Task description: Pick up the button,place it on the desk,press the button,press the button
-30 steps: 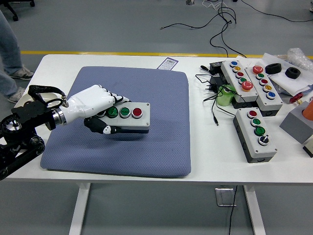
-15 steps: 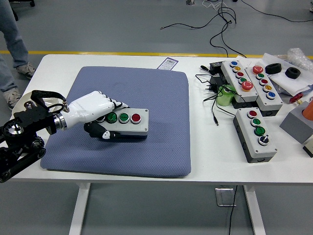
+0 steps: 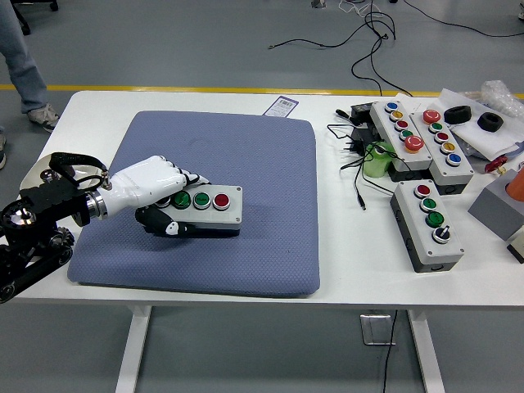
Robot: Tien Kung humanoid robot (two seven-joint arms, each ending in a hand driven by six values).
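The white surface (image 3: pixel 344 270) carries a blue-grey padded mat (image 3: pixel 262 172) across its left and middle part. Right of the mat lie three grey push-button boxes: one near the front (image 3: pixel 427 223) and two side by side farther back (image 3: pixel 399 133) (image 3: pixel 443 146), with black cables (image 3: pixel 354 164) and a green object (image 3: pixel 377 160) between them and the mat.

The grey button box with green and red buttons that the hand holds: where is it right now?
In the head view, the grey button box sits left of centre on the blue-grey mat, gripped at its left end by the robot's left hand.
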